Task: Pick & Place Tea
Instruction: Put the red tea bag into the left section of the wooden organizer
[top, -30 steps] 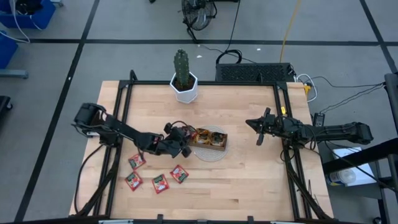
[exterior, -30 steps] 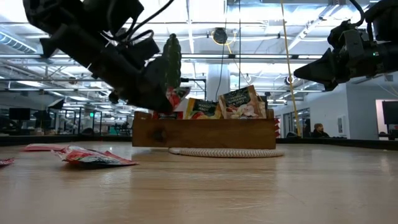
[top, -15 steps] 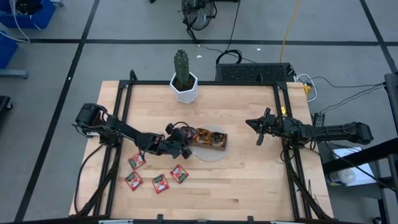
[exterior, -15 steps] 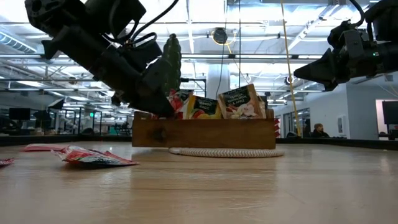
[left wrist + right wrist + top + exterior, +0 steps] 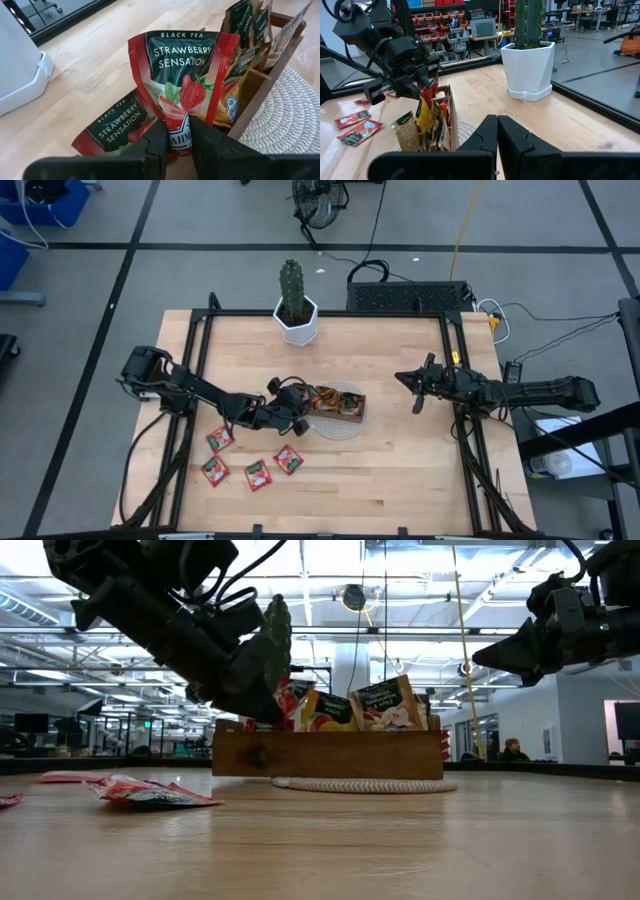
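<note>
Left gripper [image 5: 176,142] is pinching a red strawberry sachet [image 5: 182,80] by its bottom edge, upright at the wooden tray's [image 5: 338,412] left end, probably for slotting in. Right gripper [image 5: 418,388] waits shut near the tabletop's right edge.

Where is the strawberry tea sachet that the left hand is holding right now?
The strawberry sachet is pinched in the left hand at the left end of the wooden tray, near table centre, above another red sachet.
</note>
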Controlling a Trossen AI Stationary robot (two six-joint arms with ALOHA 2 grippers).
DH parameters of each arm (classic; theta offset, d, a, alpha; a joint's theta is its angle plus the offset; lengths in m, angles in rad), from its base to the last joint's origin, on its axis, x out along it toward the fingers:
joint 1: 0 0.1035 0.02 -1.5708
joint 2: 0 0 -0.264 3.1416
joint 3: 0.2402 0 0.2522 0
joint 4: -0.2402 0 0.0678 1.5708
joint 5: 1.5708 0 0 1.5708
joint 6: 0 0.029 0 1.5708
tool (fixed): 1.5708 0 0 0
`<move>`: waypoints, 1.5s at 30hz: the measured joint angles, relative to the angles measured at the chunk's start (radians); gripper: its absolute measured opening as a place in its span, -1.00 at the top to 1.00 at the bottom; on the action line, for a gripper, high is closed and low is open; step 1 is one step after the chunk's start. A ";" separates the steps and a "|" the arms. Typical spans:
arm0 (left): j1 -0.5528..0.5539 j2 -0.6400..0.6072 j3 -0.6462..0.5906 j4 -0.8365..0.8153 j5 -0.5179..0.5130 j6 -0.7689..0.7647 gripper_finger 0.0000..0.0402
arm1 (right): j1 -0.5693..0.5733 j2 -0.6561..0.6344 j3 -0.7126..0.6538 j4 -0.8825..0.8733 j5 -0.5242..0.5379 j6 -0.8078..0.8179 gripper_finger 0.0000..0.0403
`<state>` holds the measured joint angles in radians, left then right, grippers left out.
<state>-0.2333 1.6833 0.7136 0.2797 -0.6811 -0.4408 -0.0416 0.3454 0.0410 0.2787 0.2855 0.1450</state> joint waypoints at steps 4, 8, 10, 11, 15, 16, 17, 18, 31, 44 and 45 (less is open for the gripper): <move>0.000 0.000 0.000 -0.003 0.000 0.000 0.55 | 0.000 0.000 0.000 0.000 0.000 0.000 1.00; 0.000 0.000 0.000 -0.020 0.001 -0.007 0.36 | 0.000 0.000 0.000 0.000 0.000 0.000 1.00; 0.000 0.000 0.000 -0.029 0.002 -0.017 0.25 | 0.000 0.000 0.000 0.000 0.000 0.000 1.00; 0.000 0.000 0.000 -0.032 0.002 -0.017 0.20 | 0.000 0.000 0.000 0.000 0.000 0.000 1.00; 0.000 0.000 0.000 -0.036 0.002 -0.013 0.05 | 0.000 0.000 0.000 0.000 0.000 0.000 1.00; 0.000 0.000 0.000 -0.036 0.002 -0.013 0.02 | 0.000 0.000 0.000 0.000 0.000 0.000 1.00; 0.000 0.000 0.000 -0.036 0.002 -0.013 0.00 | 0.000 0.000 0.000 0.000 0.000 0.000 1.00; 0.000 0.000 0.000 -0.036 0.002 -0.013 -0.01 | 0.000 0.000 0.000 0.000 0.000 0.000 1.00; -0.004 -0.055 0.002 -0.082 -0.020 0.025 -0.03 | 0.000 0.000 0.000 0.000 0.000 0.000 1.00; -0.005 -0.102 0.001 -0.178 -0.027 0.068 -0.03 | 0.000 0.000 0.000 0.000 0.000 0.000 1.00; -0.008 -0.116 0.002 -0.194 -0.027 0.092 -0.03 | 0.000 0.000 0.000 0.000 0.000 0.000 1.00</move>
<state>-0.2409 1.5674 0.7159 0.0858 -0.7080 -0.3487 -0.0417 0.3451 0.0410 0.2784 0.2854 0.1451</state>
